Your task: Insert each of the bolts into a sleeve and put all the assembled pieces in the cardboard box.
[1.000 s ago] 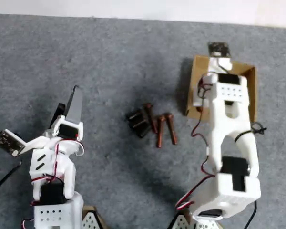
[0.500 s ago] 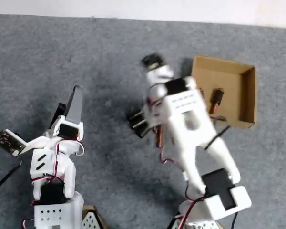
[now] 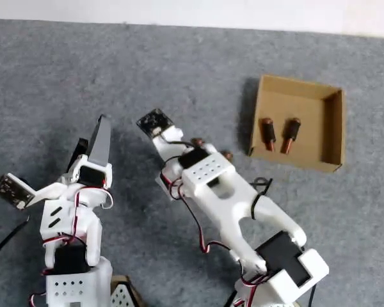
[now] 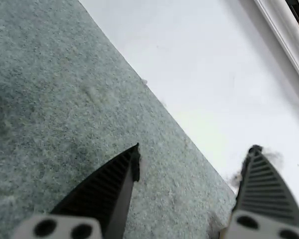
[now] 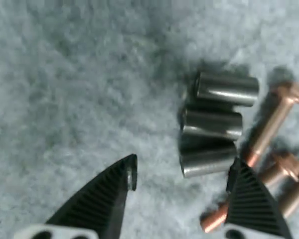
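Observation:
Three dark sleeves (image 5: 212,124) lie side by side on the grey carpet, with several copper bolts (image 5: 270,119) next to them. My right gripper (image 5: 184,164) hangs open just above the sleeve closest to it, one finger on each side. In the high view the right arm (image 3: 208,176) covers most of the pile, and two bolt heads (image 3: 197,142) peek out beside it. The cardboard box (image 3: 333,128) at the right holds two assembled pieces (image 3: 267,133). My left gripper (image 3: 89,144) is open and empty at the left, well away from the pile.
The white floor (image 4: 209,74) begins past the carpet's far edge (image 3: 179,25). Both arm bases stand at the near edge. Bare carpet lies between the pile and the box, and in the middle far area.
The right arm swung left from over the box to over the pile of sleeves and bolts, uncovering two assembled pieces in the box. The left arm stayed still.

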You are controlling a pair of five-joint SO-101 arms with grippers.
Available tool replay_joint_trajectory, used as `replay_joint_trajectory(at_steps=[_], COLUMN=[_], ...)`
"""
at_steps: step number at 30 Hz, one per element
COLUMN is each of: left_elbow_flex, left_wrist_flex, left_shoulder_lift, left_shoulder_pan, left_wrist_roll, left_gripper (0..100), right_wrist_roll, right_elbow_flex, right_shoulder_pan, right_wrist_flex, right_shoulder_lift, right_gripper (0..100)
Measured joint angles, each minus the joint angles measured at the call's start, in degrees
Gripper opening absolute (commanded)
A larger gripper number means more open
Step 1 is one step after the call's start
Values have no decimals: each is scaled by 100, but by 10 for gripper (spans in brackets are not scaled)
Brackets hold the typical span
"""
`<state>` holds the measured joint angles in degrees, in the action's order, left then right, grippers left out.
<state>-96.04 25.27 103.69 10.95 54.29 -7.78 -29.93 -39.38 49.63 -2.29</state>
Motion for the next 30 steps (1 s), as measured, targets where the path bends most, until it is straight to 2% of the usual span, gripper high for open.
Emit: replay_joint_trajectory(at_steps=[6, 11, 22, 30], left_elbow_flex=[0, 0, 0, 0], left_wrist_flex=[0, 0, 0, 0], left_shoulder_lift=[0, 0, 0, 0], left_shoulder_pan=[0, 0, 0, 0], left_wrist_roll=[0, 0, 0, 0], left_gripper=[309, 309, 309, 309], right_wrist_roll=[0, 510, 712, 712], right_elbow_flex=[-431, -580, -1433, -1477], right_shoulder_pan=[70, 88, 149, 141], right_wrist_flex=[-246, -615, -1908, -1969], right_shoulder_lift=[-9, -35, -185, -185], right_gripper=[262, 262, 262, 262])
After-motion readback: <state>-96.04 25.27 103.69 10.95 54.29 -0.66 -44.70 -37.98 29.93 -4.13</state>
